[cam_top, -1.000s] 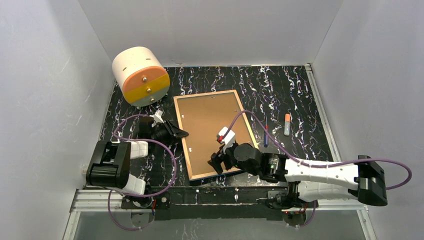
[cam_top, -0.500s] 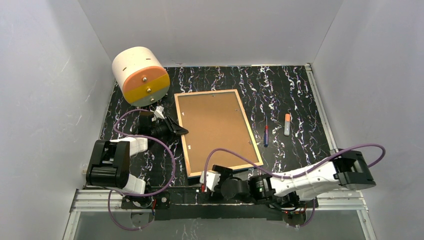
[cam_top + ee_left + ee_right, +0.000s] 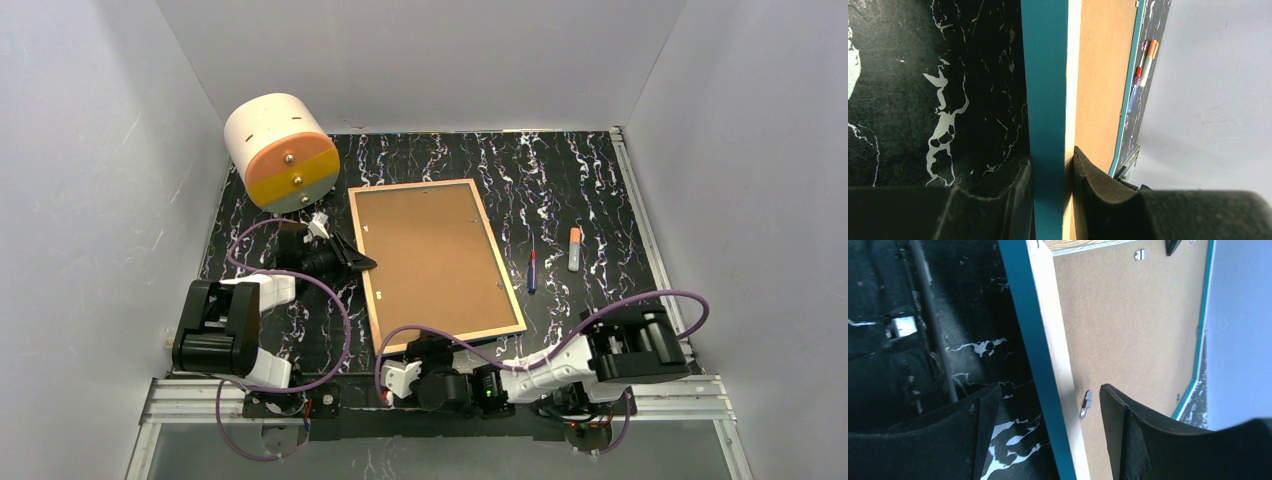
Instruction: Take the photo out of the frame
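The left fingers [image 3: 1050, 162] are pinching the frame [image 3: 1045, 75] by its long left edge. One finger presses the blue outer side and the other presses the pale wood edging. The right fingers [image 3: 1048, 390] are spread wide and straddle the frame's [image 3: 1030, 340] near edge, with a gap showing on each side. Just inside the right arm's inner finger, a small metal tab [image 3: 1086, 404] sits on the brown board [image 3: 1133, 330].

In the top view the frame [image 3: 365, 270] lies face down on the black marbled counter [image 3: 560, 180], board [image 3: 436, 262] up. The left fingers [image 3: 352, 265] are at its left edge. The right fingers [image 3: 428, 350] are at its near edge, close to the near-left corner. The photo cannot be seen; only the board shows inside the rim.

Across the frame from the left fingers, a red-and-blue screwdriver [image 3: 532, 270] lies on the counter. A grey marker [image 3: 575, 249] with an orange cap lies just beyond the screwdriver. Both are apart from the frame and from each other. Behind the left fingers, at the far-left corner, a white drum [image 3: 275, 135] lies on its side. Its orange, yellow and grey face is turned towards the arms, near the frame's far-left corner.
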### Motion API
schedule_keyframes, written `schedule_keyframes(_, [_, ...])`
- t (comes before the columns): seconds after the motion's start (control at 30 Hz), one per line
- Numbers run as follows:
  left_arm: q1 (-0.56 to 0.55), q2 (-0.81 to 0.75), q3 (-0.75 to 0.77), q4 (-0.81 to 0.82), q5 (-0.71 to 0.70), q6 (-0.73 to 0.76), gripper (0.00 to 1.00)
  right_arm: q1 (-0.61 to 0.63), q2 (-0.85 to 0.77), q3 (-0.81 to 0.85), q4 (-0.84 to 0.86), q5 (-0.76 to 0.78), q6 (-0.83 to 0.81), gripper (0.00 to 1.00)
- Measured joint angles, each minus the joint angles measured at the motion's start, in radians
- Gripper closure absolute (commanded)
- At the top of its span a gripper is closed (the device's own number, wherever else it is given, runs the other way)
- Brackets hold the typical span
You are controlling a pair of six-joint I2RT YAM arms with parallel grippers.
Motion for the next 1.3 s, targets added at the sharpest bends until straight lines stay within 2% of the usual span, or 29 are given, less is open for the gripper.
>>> schedule_keyframes(0.3, [0.001,-0.001,0.000,0.005,-0.006,0.000,1.00,-0.055,0.106,-0.029,0.298,0.051,-0.219,0.34])
schedule_keyframes(0.47, [0.001,-0.004,0.000,0.004,-0.008,0.000,1.00,-0.064,0.155,-0.054,0.406,0.047,-0.295,0.45])
schedule_keyframes(0.8, [0.001,-0.006,0.000,0.001,-0.008,0.000,1.00,-0.073,0.253,-0.065,0.582,0.084,-0.393,0.45])
schedule_keyframes(1.07, [0.000,-0.008,0.000,-0.008,-0.007,0.001,1.00,-0.075,0.433,-0.099,0.973,0.149,-0.631,0.50])
schedule_keyframes(1.17, [0.000,-0.008,0.000,-0.010,-0.006,0.001,1.00,-0.075,0.456,-0.099,1.016,0.153,-0.660,0.56])
schedule_keyframes(1.3, [0.000,-0.015,0.000,-0.008,-0.004,0.000,1.00,-0.075,0.457,-0.099,1.015,0.149,-0.663,0.58])
